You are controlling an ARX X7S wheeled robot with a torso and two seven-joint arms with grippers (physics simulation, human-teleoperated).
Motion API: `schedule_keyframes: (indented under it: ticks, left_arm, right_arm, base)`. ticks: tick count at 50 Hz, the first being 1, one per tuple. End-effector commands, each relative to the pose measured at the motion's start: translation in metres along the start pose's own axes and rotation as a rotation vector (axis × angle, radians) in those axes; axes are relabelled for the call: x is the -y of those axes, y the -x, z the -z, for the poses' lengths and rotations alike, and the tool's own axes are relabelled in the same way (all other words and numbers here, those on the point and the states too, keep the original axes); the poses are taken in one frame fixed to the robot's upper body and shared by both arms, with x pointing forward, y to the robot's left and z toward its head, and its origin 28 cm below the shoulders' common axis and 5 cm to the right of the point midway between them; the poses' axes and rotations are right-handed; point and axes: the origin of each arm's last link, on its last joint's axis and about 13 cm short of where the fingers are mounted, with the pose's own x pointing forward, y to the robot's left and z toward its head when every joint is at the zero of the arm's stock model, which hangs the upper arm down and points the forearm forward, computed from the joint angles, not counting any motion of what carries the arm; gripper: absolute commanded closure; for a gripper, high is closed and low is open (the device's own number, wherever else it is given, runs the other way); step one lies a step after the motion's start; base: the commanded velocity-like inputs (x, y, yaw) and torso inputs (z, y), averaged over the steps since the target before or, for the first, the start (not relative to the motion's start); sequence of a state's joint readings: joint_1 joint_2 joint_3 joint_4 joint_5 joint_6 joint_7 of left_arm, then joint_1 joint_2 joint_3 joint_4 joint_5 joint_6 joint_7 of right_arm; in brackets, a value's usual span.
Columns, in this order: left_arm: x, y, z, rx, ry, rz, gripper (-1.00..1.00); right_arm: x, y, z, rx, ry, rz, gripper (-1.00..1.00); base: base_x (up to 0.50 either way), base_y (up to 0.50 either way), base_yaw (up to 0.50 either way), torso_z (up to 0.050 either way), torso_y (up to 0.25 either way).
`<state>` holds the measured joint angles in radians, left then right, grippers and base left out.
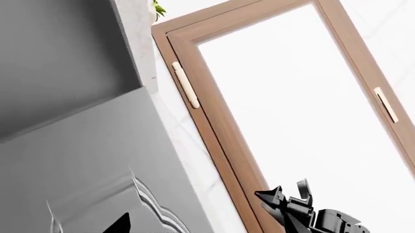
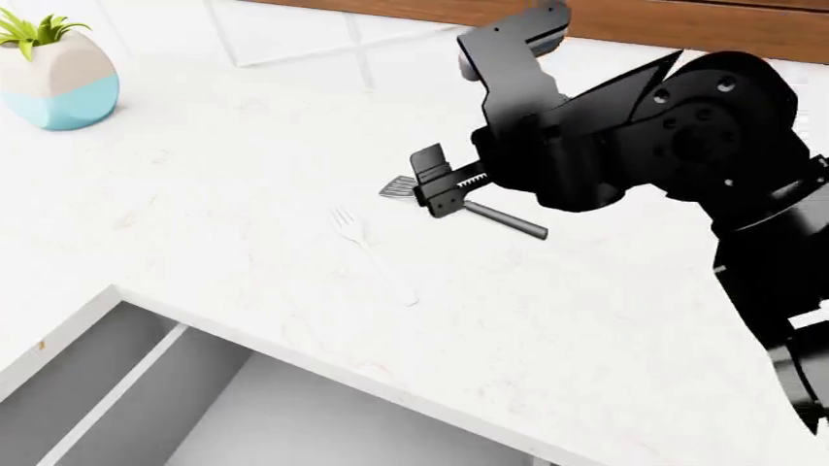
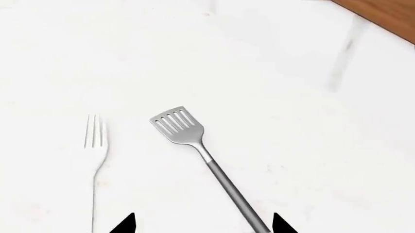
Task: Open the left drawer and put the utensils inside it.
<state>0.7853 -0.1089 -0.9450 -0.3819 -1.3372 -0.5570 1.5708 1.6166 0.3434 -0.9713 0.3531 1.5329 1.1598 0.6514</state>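
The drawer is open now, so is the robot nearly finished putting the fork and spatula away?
Not quite. Done: the left drawer is pulled open and looks bare inside. In hand: the right gripper hovers over the spatula, fingers spread apart, nothing grabbed yet. Left: the spatula and the white fork both lie on the countertop and must go into the drawer.

No text, label, brand, number or sign can be read in any of the three views.
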Motion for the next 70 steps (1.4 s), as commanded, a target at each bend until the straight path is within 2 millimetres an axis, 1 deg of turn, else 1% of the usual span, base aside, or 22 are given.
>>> schedule_keyframes:
  ticks: [1, 4, 6, 13, 18, 30, 33, 34, 35, 41, 51, 63, 70]
  left_arm:
    - [-0.002, 0.003, 0.000, -0.001, -0.002, -0.015, -1.00]
    - [-0.002, 0.002, 0.002, -0.008, -0.004, -0.015, -1.00]
    - [-0.002, 0.003, 0.001, -0.006, -0.003, -0.017, -1.00]
    - [-0.005, 0.004, 0.002, -0.011, 0.000, -0.025, -1.00]
    - [-0.005, 0.004, 0.003, -0.016, -0.001, -0.031, -1.00]
    - [-0.007, 0.006, 0.003, -0.019, 0.002, -0.040, -1.00]
    - [-0.009, 0.007, 0.004, -0.023, 0.004, -0.046, -1.00]
    - [-0.011, 0.008, 0.005, -0.025, 0.004, -0.056, -1.00]
    - [-0.012, 0.008, 0.005, -0.026, 0.004, -0.057, -1.00]
    - [-0.013, 0.008, 0.005, -0.026, 0.008, -0.060, -1.00]
    - [-0.014, 0.009, 0.005, -0.031, 0.017, -0.065, -1.00]
    - [-0.014, 0.009, 0.005, -0.031, 0.020, -0.068, -1.00]
    - [-0.015, 0.009, 0.005, -0.034, 0.020, -0.069, -1.00]
  right_arm:
    - [-0.030, -0.018, 0.002, -0.005, 0.002, -0.042, -1.00]
    - [-0.035, -0.021, 0.004, -0.009, 0.002, -0.056, -1.00]
    - [-0.043, -0.025, 0.008, -0.012, -0.007, -0.078, -1.00]
    - [-0.058, -0.037, 0.009, -0.014, -0.019, -0.095, -1.00]
    - [-0.072, -0.043, 0.017, -0.019, 0.000, -0.114, -1.00]
    - [-0.073, -0.049, 0.013, 0.001, 0.003, -0.114, -1.00]
    - [-0.075, -0.059, 0.012, 0.015, 0.010, -0.113, -1.00]
    - [-0.081, -0.082, 0.015, 0.035, 0.026, -0.141, -1.00]
    - [-0.082, -0.084, 0.016, 0.032, 0.028, -0.173, -1.00]
    - [-0.086, -0.089, 0.021, 0.032, 0.040, -0.188, -1.00]
    - [-0.085, -0.100, 0.040, -0.008, 0.042, -0.184, -1.00]
    - [-0.083, -0.106, 0.049, -0.021, 0.036, -0.174, -1.00]
    - [-0.086, -0.109, 0.056, -0.029, 0.056, -0.192, -1.00]
  base:
    - [0.00, 0.00, 0.00, 0.000, 0.000]
    - [0.00, 0.00, 0.00, 0.000, 0.000]
    - [0.00, 0.00, 0.00, 0.000, 0.000]
    - [0.00, 0.00, 0.00, 0.000, 0.000]
    - [0.00, 0.00, 0.00, 0.000, 0.000]
    - [0.00, 0.00, 0.00, 0.000, 0.000]
    - [0.00, 0.00, 0.00, 0.000, 0.000]
    - [0.00, 0.00, 0.00, 0.000, 0.000]
    - [0.00, 0.00, 0.00, 0.000, 0.000]
    - [0.00, 0.00, 0.00, 0.000, 0.000]
    - [0.00, 0.00, 0.00, 0.000, 0.000]
    - [0.00, 0.00, 0.00, 0.000, 0.000]
    - [0.00, 0.00, 0.00, 0.000, 0.000]
